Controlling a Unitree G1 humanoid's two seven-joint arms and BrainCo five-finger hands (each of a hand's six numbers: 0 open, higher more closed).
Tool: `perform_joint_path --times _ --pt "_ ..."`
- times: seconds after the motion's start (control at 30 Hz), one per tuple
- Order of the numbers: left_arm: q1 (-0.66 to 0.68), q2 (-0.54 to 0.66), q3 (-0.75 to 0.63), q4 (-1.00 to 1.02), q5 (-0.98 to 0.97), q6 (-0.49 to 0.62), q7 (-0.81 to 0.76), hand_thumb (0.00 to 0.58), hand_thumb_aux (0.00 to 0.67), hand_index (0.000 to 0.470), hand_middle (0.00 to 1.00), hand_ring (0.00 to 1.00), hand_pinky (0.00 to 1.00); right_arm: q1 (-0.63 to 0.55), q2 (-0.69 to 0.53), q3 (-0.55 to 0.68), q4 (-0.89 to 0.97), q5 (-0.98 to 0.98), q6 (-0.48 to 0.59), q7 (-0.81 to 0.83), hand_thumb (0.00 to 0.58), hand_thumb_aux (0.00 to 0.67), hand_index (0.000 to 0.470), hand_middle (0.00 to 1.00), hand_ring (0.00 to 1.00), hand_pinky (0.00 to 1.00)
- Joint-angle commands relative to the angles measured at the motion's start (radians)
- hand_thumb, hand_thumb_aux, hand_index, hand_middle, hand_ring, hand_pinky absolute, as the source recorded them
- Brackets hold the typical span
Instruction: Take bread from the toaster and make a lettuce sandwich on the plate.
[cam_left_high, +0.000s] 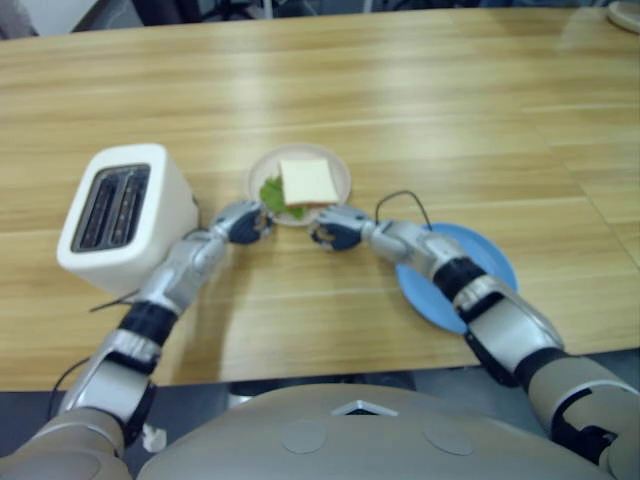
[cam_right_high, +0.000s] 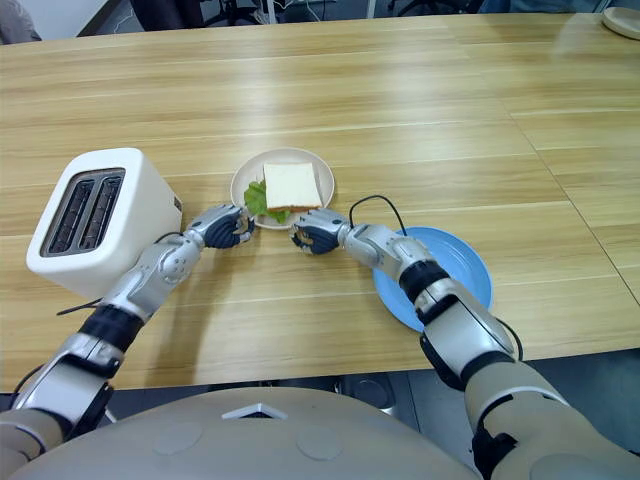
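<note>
With left hand (cam_right_high: 222, 226) and right hand (cam_right_high: 315, 232) curled and empty, and bread (cam_right_high: 292, 185) lying on lettuce (cam_right_high: 255, 198) on the plate (cam_right_high: 285, 153) just beyond them, retraction should avoid nudging its rim.

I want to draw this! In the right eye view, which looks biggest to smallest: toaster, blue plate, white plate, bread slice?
1. toaster
2. blue plate: nearer and partly under an arm
3. white plate
4. bread slice
</note>
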Motion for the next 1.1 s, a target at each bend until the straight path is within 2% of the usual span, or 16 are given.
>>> perform_joint_path --times 0.03,0.1,0.2,0.37,0.53,0.63,0.77,0.8,0.83,0.87,0.9,0.93,1.1 --pt "-0.134 -0.045 -0.021 0.244 0.017 -0.011 0.108 0.58 0.67 0.46 1.0 1.0 1.0 -0.083 0.031 0.015 0.147 -0.016 0.042 -0.109 0.58 0.67 0.46 1.0 1.0 1.0" --pt "-0.183 -0.06 -0.032 0.327 0.023 -0.025 0.161 0.58 0.67 0.46 1.0 1.0 1.0 -0.111 0.042 0.013 0.184 -0.006 0.038 -0.136 0.58 0.67 0.46 1.0 1.0 1.0" --pt "-0.188 -0.072 -0.043 0.356 0.011 -0.062 0.188 0.58 0.67 0.46 1.0 1.0 1.0 -0.114 0.033 0.008 0.185 0.01 0.001 -0.163 0.58 0.67 0.46 1.0 1.0 1.0" --pt "-0.07 -0.038 -0.044 0.242 0.0 -0.104 0.211 0.58 0.67 0.46 1.0 1.0 1.0 -0.016 -0.018 -0.043 0.073 0.106 -0.123 -0.152 0.58 0.67 0.46 1.0 1.0 1.0" --pt "0.183 0.001 0.066 -0.071 -0.137 -0.215 0.245 0.58 0.67 0.46 1.0 1.0 1.0 0.268 -0.067 -0.149 -0.239 0.414 -0.27 0.002 0.58 0.67 0.46 1.0 1.0 1.0" --pt "0.333 -0.023 0.149 -0.25 -0.27 -0.303 0.263 0.58 0.67 0.46 1.0 1.0 1.0 0.462 -0.086 -0.171 -0.47 0.644 -0.293 0.117 0.58 0.67 0.46 1.0 1.0 1.0" --pt "0.536 -0.058 0.159 -0.437 -0.484 -0.511 0.226 0.58 0.67 0.46 1.0 1.0 1.0 0.712 -0.104 -0.174 -0.693 0.907 -0.291 0.218 0.58 0.67 0.46 1.0 1.0 1.0" --pt "0.569 -0.071 0.153 -0.458 -0.542 -0.54 0.204 0.58 0.67 0.46 1.0 1.0 1.0 0.751 -0.101 -0.188 -0.712 0.945 -0.289 0.233 0.566 0.568 0.39 0.95 0.95 0.95" --pt "0.602 -0.081 0.14 -0.483 -0.592 -0.569 0.184 0.58 0.67 0.46 1.0 1.0 1.0 0.785 -0.101 -0.2 -0.714 0.969 -0.293 0.248 0.566 0.568 0.39 0.95 0.95 0.95" --pt "0.637 -0.094 0.132 -0.504 -0.629 -0.582 0.168 0.128 0.079 0.054 0.67 0.67 0.67 0.815 -0.1 -0.214 -0.714 0.985 -0.298 0.259 0.0 0.0 0.0 0.0 0.0 0.0" --pt "0.664 -0.106 0.123 -0.518 -0.667 -0.589 0.148 0.128 0.079 0.054 0.67 0.67 0.67 0.837 -0.096 -0.227 -0.714 0.996 -0.301 0.271 0.0 0.0 0.0 0.0 0.0 0.0" --pt "0.686 -0.116 0.118 -0.524 -0.687 -0.599 0.133 0.0 0.0 0.0 0.01 0.01 0.01 0.854 -0.092 -0.238 -0.717 1.004 -0.304 0.28 0.0 0.0 0.0 0.0 0.0 0.0" --pt "0.749 -0.153 0.114 -0.484 -0.755 -0.63 0.058 0.0 0.0 0.0 0.0 0.0 0.0 0.906 -0.058 -0.305 -0.718 1.033 -0.305 0.31 0.0 0.0 0.0 0.0 0.0 0.0"
